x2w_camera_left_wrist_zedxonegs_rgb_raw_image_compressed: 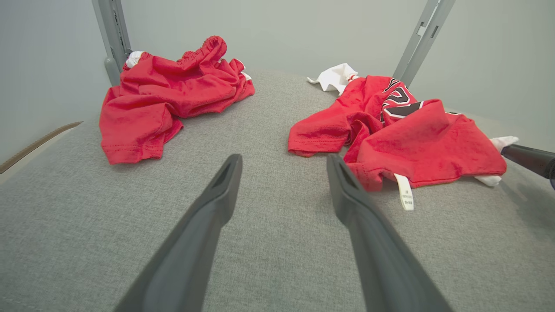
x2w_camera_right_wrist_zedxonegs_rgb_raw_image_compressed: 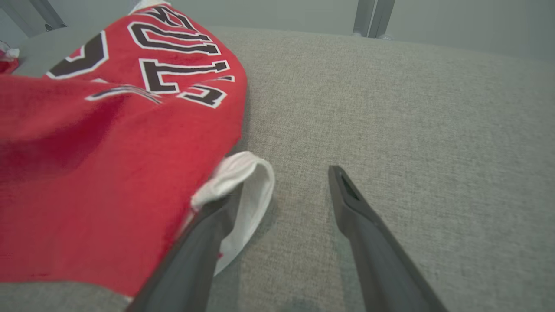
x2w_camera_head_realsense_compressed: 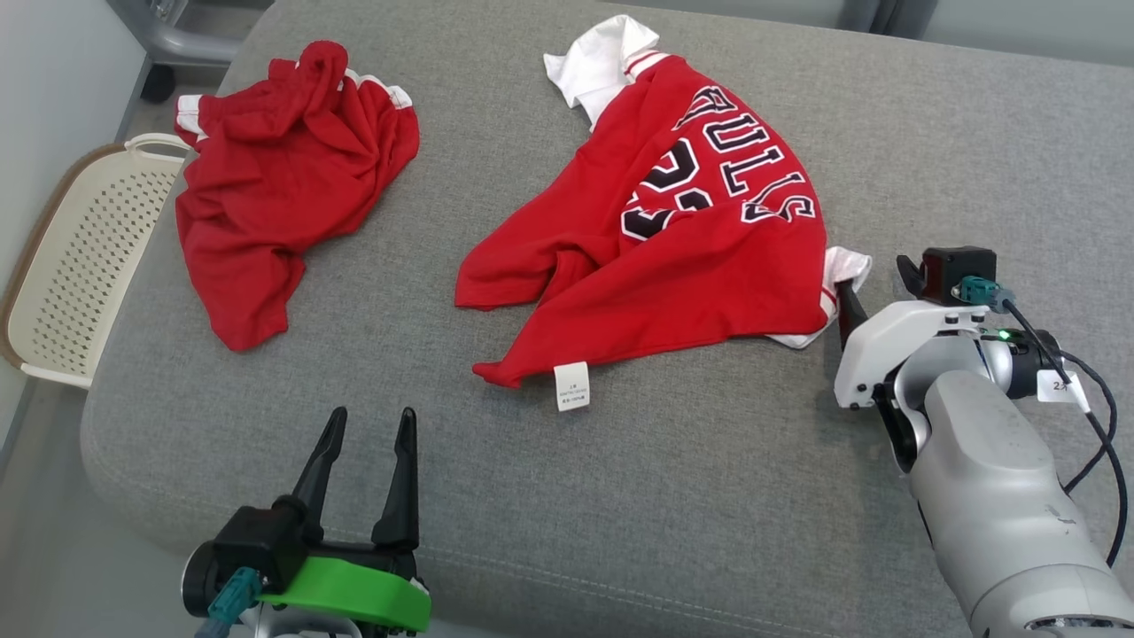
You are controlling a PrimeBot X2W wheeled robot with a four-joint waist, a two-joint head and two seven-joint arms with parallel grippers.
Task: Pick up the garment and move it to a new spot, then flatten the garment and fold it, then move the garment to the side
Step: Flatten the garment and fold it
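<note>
A grey cushion (x2w_camera_head_realsense_compressed: pixel 620 496) carries two garments, well apart. A lettered red jersey (x2w_camera_head_realsense_compressed: pixel 620 283) lies rumpled near the middle. A crumpled red garment (x2w_camera_head_realsense_compressed: pixel 283 186) lies far left.

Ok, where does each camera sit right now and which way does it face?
Head view: on the head, looking forward and down at the grey cushion; left gripper lower left, right gripper at right.
Left wrist view: low over the cushion, facing the crumpled red garment and the jersey, between its own open fingers.
Right wrist view: at the jersey's edge; one finger, its tip hidden by the white sleeve.
Shared: all three show the jersey.
</note>
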